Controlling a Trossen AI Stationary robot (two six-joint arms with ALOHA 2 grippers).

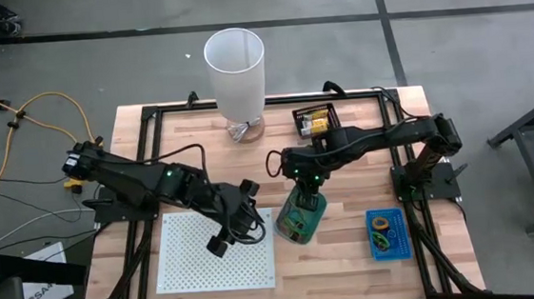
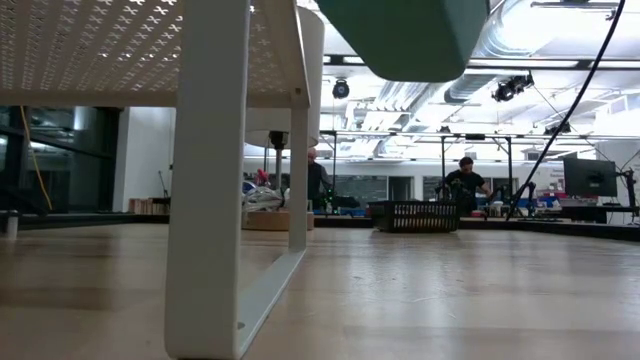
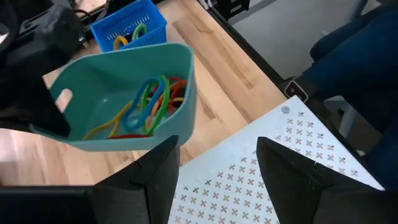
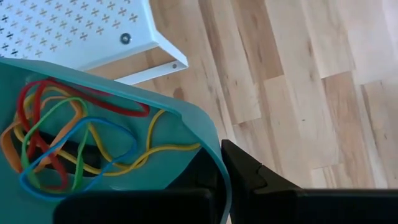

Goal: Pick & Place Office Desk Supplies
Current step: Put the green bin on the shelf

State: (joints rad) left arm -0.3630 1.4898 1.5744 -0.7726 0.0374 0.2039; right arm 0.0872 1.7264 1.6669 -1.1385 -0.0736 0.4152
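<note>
Your right gripper (image 4: 239, 177) is closed on the wall of a teal bin (image 1: 303, 213), pinching its rim and holding it off the desk (image 1: 346, 177) just past the right edge of the white perforated board (image 1: 194, 255); in the low view the bin's underside hangs clear above the wood. Inside the bin you have a tangle of thin rubber bands (image 4: 68, 137): red, orange, yellow, green and blue, loose on the floor of the bin. No writing can be read on the bin or the bands. Your left gripper (image 3: 214, 180) stands open over the board's right part, just beside the bin, with nothing between its fingers (image 3: 158, 180). The board is raised on white legs and sits toward the desk's near left corner. Further out, a blue basket (image 1: 386, 233) lies near the desk's right edge with green and yellow loops (image 1: 381, 225) inside. A black basket (image 1: 314, 119) near the far edge holds yellow-orange packets (image 1: 317, 123); any print on them is too small to read. A tall white cylinder (image 1: 236, 71) stands at the far edge, left of the black basket. Two people (image 2: 462, 180) show in the room beyond the desk.
</note>
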